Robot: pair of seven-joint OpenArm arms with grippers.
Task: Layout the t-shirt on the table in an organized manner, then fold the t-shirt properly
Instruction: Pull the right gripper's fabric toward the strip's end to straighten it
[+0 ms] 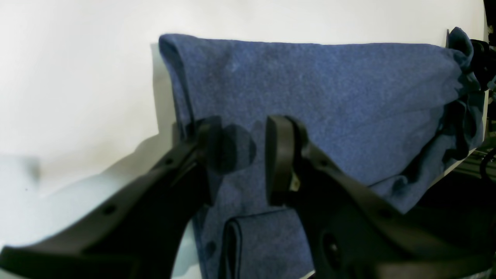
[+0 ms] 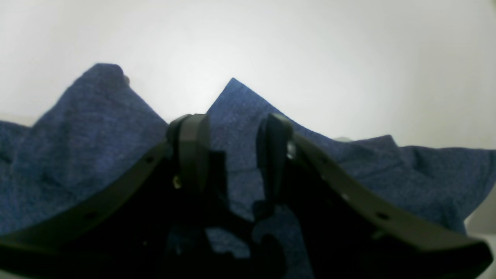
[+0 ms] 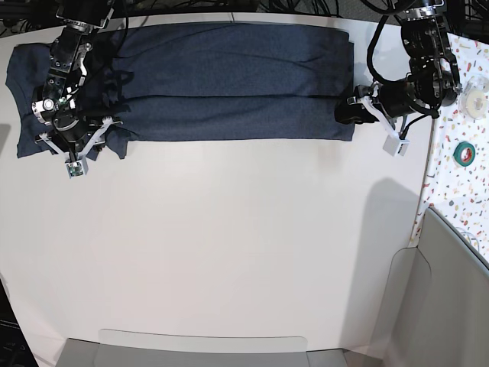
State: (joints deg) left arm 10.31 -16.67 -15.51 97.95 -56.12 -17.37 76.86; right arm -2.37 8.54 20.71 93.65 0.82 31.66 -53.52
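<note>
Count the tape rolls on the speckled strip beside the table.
2: a pale translucent tape roll toward the strip's far end, and a green tape roll just nearer the camera. More may lie beyond the frame edge.

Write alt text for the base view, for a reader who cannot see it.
Seen from above, a dark navy t-shirt lies folded into a long band along the far edge of a white table. The right gripper is over its left end; the left gripper is at its right end.
</note>
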